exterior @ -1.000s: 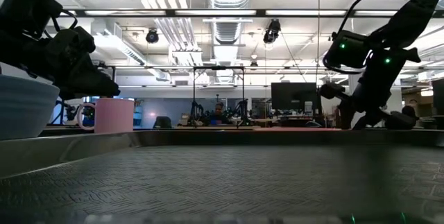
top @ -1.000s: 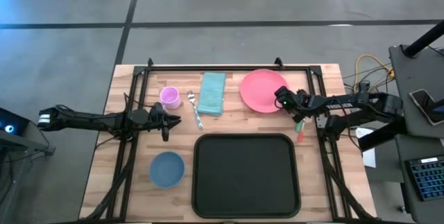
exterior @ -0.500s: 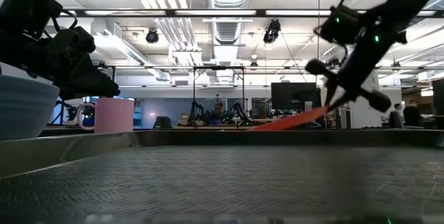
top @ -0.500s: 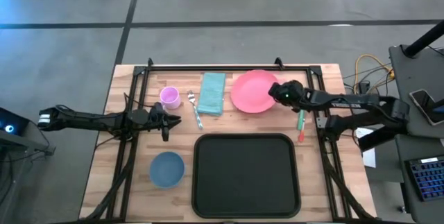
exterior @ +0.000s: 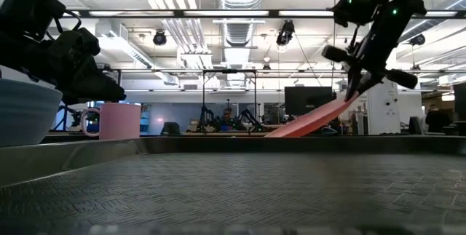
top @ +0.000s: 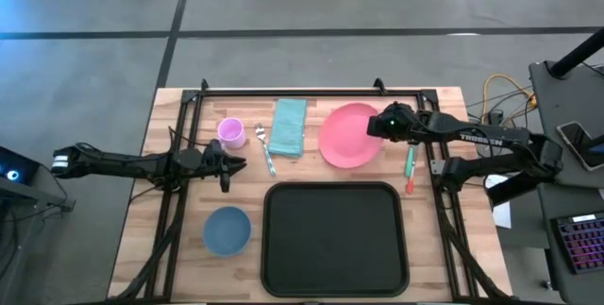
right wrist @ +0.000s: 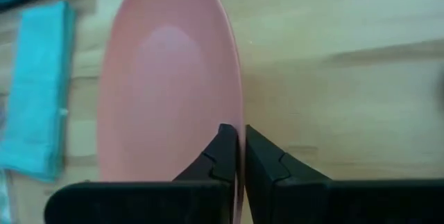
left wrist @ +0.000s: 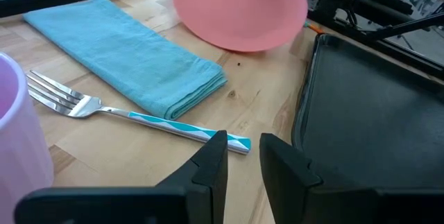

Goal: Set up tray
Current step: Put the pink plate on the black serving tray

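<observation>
right claw (top: pixel 380 126) pinched on the rim of the pink plate (top: pixel 347 137); plate tilted, held edge up off the table (top: pixel 444 239), far edge low. green marker (top: pixel 409 165) just beside the claw. black tray (top: pixel 334 239) near, toward the front edge. blue cloth (top: pixel 289 126) beyond the plate. left claw (top: pixel 241 162) nearly closed on nothing, fork (top: pixel 263 147) just ahead of it, cup (top: pixel 231 132) and blue bowl (top: pixel 226 229) near.
</observation>
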You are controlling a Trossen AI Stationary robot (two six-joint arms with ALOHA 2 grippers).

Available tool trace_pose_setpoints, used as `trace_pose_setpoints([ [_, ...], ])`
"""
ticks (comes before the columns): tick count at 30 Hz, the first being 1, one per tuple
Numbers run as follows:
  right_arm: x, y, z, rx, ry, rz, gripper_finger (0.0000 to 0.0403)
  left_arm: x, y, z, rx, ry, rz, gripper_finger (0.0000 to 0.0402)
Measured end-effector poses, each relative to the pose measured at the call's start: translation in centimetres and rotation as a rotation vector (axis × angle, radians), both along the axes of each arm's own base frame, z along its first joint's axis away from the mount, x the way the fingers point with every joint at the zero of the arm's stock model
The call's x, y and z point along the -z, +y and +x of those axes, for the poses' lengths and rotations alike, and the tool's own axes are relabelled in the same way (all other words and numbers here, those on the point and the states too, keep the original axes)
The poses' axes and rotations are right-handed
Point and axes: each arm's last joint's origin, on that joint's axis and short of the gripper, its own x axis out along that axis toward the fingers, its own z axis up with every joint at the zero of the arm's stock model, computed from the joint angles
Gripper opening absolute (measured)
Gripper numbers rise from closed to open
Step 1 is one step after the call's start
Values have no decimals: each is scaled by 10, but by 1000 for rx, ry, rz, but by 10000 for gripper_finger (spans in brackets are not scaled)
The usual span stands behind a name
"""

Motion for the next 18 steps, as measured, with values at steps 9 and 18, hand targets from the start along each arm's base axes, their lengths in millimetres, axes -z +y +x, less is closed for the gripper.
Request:
trace_pose_setpoints([
  [9,45,1,2,-39,176,137,57,0,0,0,0,0,0,66],
  [18,46,-5,14,-138,237,106,220,0,0,0,-4,0,1,66],
])
